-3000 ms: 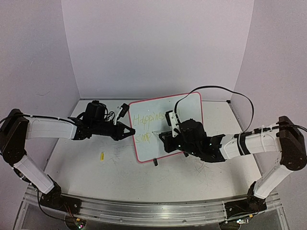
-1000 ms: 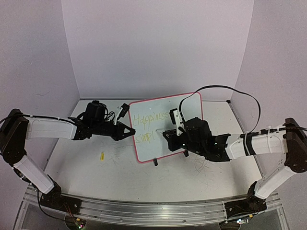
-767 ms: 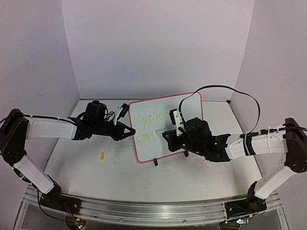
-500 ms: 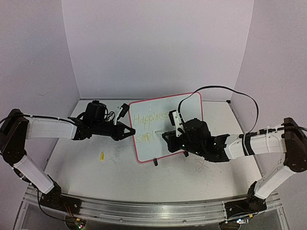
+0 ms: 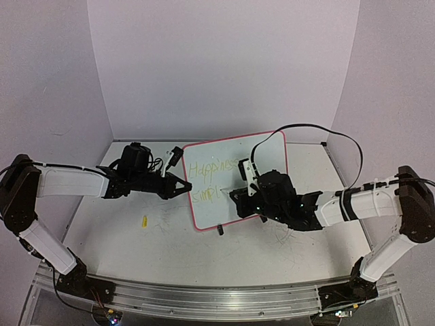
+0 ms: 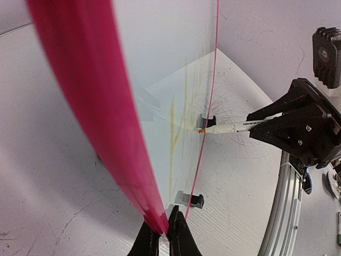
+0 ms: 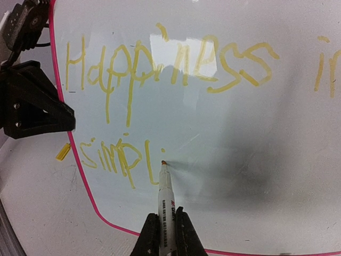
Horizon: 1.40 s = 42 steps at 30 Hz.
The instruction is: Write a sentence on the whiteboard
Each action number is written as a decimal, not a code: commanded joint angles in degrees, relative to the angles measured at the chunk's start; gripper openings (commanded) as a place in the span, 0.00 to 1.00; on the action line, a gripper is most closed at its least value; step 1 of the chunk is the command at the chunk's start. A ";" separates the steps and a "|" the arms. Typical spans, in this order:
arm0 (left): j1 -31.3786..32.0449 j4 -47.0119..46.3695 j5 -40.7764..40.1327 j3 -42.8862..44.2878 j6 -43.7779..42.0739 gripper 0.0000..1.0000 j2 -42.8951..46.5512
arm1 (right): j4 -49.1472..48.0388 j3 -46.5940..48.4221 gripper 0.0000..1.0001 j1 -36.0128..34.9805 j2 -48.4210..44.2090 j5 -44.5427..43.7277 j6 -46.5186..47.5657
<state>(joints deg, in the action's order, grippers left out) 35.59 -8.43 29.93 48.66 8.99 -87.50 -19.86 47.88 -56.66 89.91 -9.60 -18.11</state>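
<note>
Line 1 of the sentence, "Happiness in", is written in yellow on the whiteboard. Line 2 reads "simpl" with 1 further short stroke. The task is judged well past halfway, with the last word's ending left to be written. The whiteboard is stood tilted on its black clip feet at the centre of the tabletop. Its rim at 9 o'clock is pinched between the closed fingers of the left gripper. The marker is clamped in the right gripper, which is placed over the board's 6 o'clock area. The marker tip appears to touch the surface just at 6 o'clock of the last stroke. A small yellow cap lies on the tabletop at 8 o'clock of the board, apart from it. No container is shown in any view.
</note>
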 commanded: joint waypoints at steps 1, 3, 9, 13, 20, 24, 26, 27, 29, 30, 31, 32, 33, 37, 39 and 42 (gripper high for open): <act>0.02 1.95 -3.51 1.71 -3.70 0.00 -0.01 | 1.53 1.36 0.00 0.16 0.80 -2.25 -0.22; 0.01 2.00 -3.48 1.75 -3.72 0.00 -0.03 | 2.08 1.14 0.00 0.21 0.83 -1.66 -0.37; -0.02 1.96 -3.56 1.70 -3.70 0.00 0.11 | 2.84 -0.19 0.00 0.10 0.58 -0.52 -1.38; 0.02 1.96 -3.47 1.70 -3.63 0.00 0.05 | 2.90 -0.87 0.00 -0.13 0.51 -0.34 -1.95; 0.00 1.96 -3.48 1.64 -3.63 0.00 0.14 | 2.92 -0.97 0.00 -0.58 0.89 -0.19 -2.57; 0.02 1.96 -3.51 1.68 -3.63 0.00 0.11 | 2.99 -1.00 0.00 -0.57 0.68 -0.41 -2.56; 0.09 1.96 -3.51 1.67 -3.63 0.00 0.02 | 3.05 -0.82 0.00 -0.59 0.59 -0.60 -2.48; 0.11 1.99 -3.48 1.70 -3.63 0.00 -0.03 | 3.07 -0.71 0.00 -0.57 0.53 -0.66 -2.40; 0.09 2.00 -3.49 1.70 -3.63 0.00 -0.02 | 3.08 -0.34 0.00 -0.56 0.35 -0.68 -2.11; 0.09 1.97 -3.48 1.71 -3.63 0.00 -0.03 | 3.04 -0.05 0.00 -0.58 0.05 -0.39 -1.83; 0.09 1.95 -3.54 1.70 -3.63 0.00 -0.07 | 2.97 0.35 0.00 -0.56 -0.60 0.22 -1.30; 0.07 1.96 -3.56 1.72 -3.63 0.00 -0.14 | 2.66 0.60 0.00 -0.60 -1.91 1.44 -0.81; 0.10 1.99 -3.52 1.76 -3.63 0.00 -0.23 | 2.10 0.58 0.00 -0.61 -3.76 2.85 -0.57; 0.13 1.96 -3.50 1.93 -3.63 0.00 -0.47 | 1.27 -1.88 0.00 -0.63 -11.49 2.34 -0.41; 0.13 1.97 -3.54 1.94 -3.63 0.00 -0.49 | 1.40 -3.78 0.00 -0.53 -14.48 0.55 1.21; 0.11 2.05 -3.26 1.96 -3.62 0.00 -0.68 | 1.84 -5.58 0.00 0.10 -16.98 -1.70 3.30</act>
<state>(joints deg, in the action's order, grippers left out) 35.64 -8.43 29.95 48.73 8.97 -87.50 -17.00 44.63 -57.15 76.78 -7.93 -18.07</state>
